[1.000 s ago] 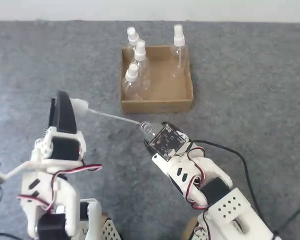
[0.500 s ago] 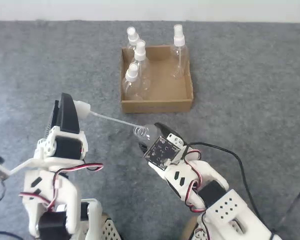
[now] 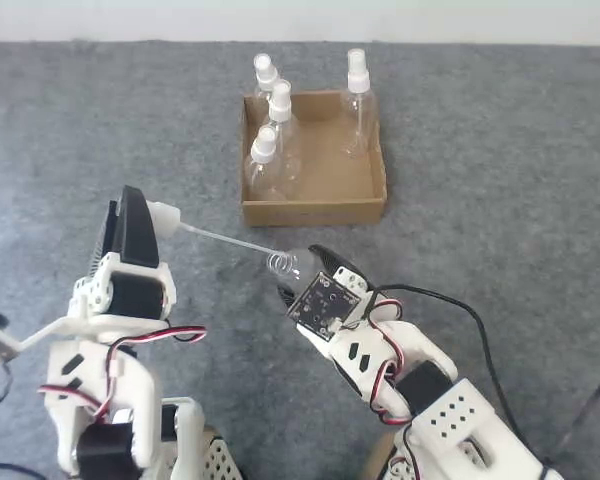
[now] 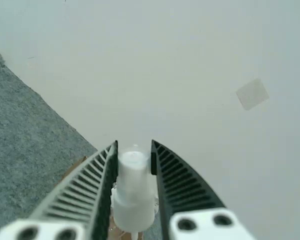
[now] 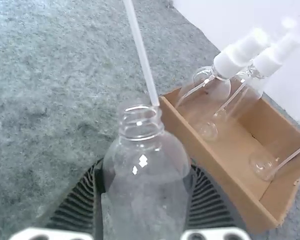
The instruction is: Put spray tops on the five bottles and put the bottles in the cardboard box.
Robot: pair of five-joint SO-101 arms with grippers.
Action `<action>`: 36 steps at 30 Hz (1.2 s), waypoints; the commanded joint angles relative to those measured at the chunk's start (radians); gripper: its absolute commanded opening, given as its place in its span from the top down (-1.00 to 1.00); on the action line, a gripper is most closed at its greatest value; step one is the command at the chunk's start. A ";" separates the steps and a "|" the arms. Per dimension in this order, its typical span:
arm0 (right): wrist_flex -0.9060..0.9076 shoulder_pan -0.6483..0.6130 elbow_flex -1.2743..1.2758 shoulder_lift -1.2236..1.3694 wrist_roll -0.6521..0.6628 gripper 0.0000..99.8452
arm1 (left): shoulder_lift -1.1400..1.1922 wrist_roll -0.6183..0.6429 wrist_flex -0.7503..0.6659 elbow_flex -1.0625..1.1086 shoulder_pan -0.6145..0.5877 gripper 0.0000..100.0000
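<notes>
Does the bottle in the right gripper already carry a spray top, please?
No, the bottle in the right gripper has an open, bare neck.

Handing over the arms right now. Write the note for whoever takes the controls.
Left gripper: shut on the white plastic spray top with its long thin dip tube.
Right gripper: shut on the clear uncapped plastic bottle.
The tube's tip is at the bottle's mouth, in front of the brown cardboard box.
Done: four capped clear bottles stand in the box.
Left: seat this top, then box the fifth bottle.
</notes>
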 commanded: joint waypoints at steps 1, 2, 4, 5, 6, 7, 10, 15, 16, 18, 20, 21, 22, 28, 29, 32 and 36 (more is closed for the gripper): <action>-0.025 -0.008 -0.011 -0.038 0.012 0.95 | -0.023 -0.008 0.005 -0.027 -0.003 0.98; -0.025 -0.008 -0.011 -0.038 0.012 0.95 | -0.023 -0.008 0.006 -0.028 -0.003 0.98; -0.025 -0.008 -0.011 -0.038 0.012 0.95 | -0.023 -0.008 0.018 -0.031 -0.003 0.98; -0.025 -0.008 -0.011 -0.038 0.012 0.95 | -0.023 -0.008 0.026 -0.031 -0.003 0.98; -0.025 -0.008 -0.011 -0.038 0.012 0.95 | -0.023 -0.008 0.028 -0.033 -0.003 0.98; -0.025 -0.008 -0.011 -0.038 0.012 0.95 | -0.023 -0.008 0.028 -0.033 -0.003 0.98; -0.025 -0.008 -0.011 -0.038 0.012 0.95 | -0.023 -0.008 0.028 -0.036 -0.003 0.98; -0.025 0.004 -0.011 -0.036 0.012 0.95 | -0.023 -0.008 0.032 -0.050 -0.003 0.98; -0.025 0.010 -0.011 -0.036 0.012 0.95 | -0.023 -0.006 0.031 -0.050 -0.003 0.98; -0.025 0.015 -0.011 -0.036 0.012 0.95 | -0.023 -0.006 0.031 -0.056 -0.003 0.98; -0.025 0.016 -0.011 -0.036 0.012 0.95 | -0.023 -0.006 0.032 -0.064 -0.003 0.98; -0.025 0.016 -0.011 -0.036 0.012 0.95 | -0.023 -0.006 0.032 -0.065 -0.003 0.98; -0.025 0.016 -0.011 -0.035 0.011 0.95 | -0.023 -0.006 0.032 -0.065 -0.003 0.98; -0.025 0.016 -0.011 -0.028 0.011 0.95 | -0.023 -0.005 0.026 -0.077 -0.046 0.98; -0.025 0.015 -0.011 -0.028 0.011 0.95 | -0.023 -0.002 0.028 -0.090 -0.058 0.98; -0.025 0.013 -0.011 -0.028 0.011 0.95 | -0.023 0.025 0.032 -0.104 -0.068 0.98; -0.025 0.013 -0.011 -0.028 0.011 0.95 | -0.023 0.026 0.032 -0.102 -0.066 0.98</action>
